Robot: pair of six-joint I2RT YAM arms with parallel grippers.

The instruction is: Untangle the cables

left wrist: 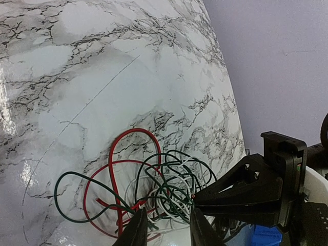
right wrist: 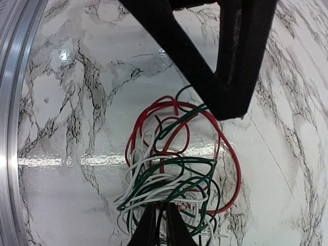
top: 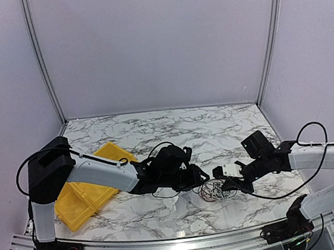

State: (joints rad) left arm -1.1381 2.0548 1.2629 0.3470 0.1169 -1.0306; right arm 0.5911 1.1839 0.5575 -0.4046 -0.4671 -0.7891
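Right gripper (right wrist: 161, 233) pinches strands at the right side of the cables (right wrist: 171, 177); left gripper (left wrist: 169, 233), jaws parted, straddles their far side. The cables lie between them, lower centre overhead.

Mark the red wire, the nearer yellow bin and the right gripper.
red wire (left wrist: 136, 130): left wrist view, loop top.
nearer yellow bin (top: 74, 211): top view, bare floor.
right gripper (right wrist: 162, 228): right wrist view, between fingertips.

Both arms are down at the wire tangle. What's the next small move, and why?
Probably close the left gripper on the strands between its fingers. It stands open astride the tangle of thin red, green and white cables, while the right gripper looks pinched on it, so both need a hold before pulling apart.
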